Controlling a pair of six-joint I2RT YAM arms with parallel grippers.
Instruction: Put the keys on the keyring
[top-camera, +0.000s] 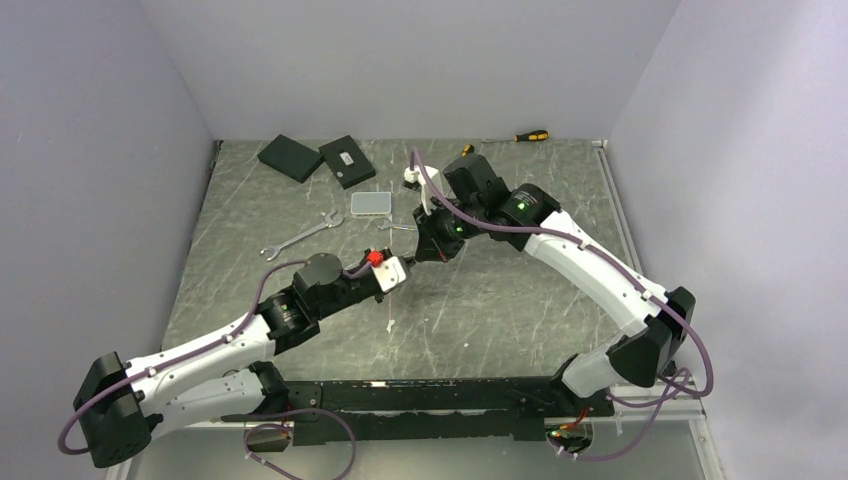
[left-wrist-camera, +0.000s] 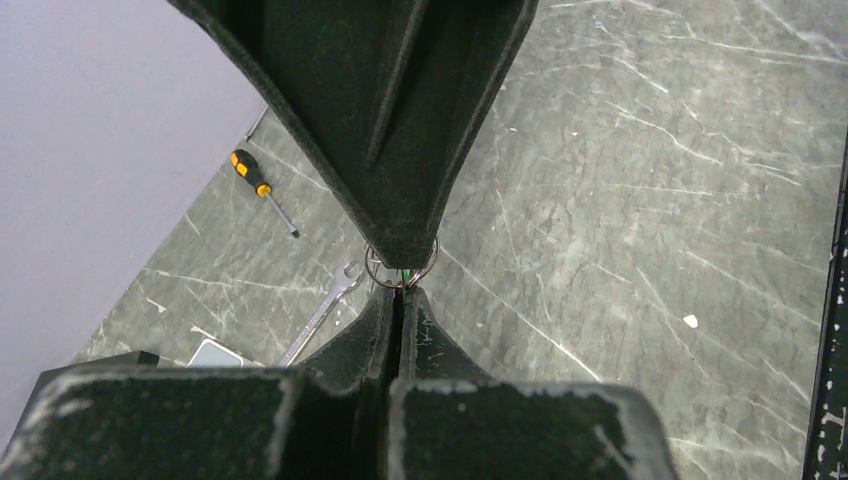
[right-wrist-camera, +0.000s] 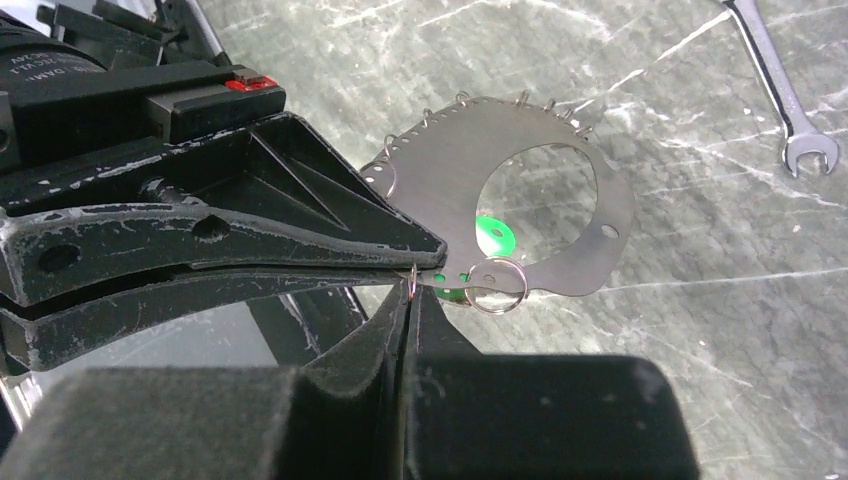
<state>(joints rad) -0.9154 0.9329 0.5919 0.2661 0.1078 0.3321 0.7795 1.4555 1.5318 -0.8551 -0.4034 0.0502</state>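
The keyring (right-wrist-camera: 600, 215) looks like a flat silvery plate with a big hole and several small wire loops on its rim, and it hangs above the table. My left gripper (right-wrist-camera: 432, 258) comes in from the left, shut on the plate's near edge. A green key tag (right-wrist-camera: 492, 235) shows through the hole; no other keys show. A small split ring (right-wrist-camera: 496, 311) hangs at the plate's lower edge. My right gripper (right-wrist-camera: 411, 290) is shut on a thin wire ring seen edge-on. In the left wrist view that ring (left-wrist-camera: 370, 268) circles the meeting tips of the left gripper (left-wrist-camera: 400, 290) and the right gripper (left-wrist-camera: 402, 255).
A long silver wrench (top-camera: 300, 235) lies left of the grippers, and a smaller one (top-camera: 398, 226) lies just behind them. A clear lid (top-camera: 372, 203) and two black boxes (top-camera: 290, 157) (top-camera: 347, 160) sit further back. A yellow-and-black screwdriver (top-camera: 530, 135) lies by the back wall.
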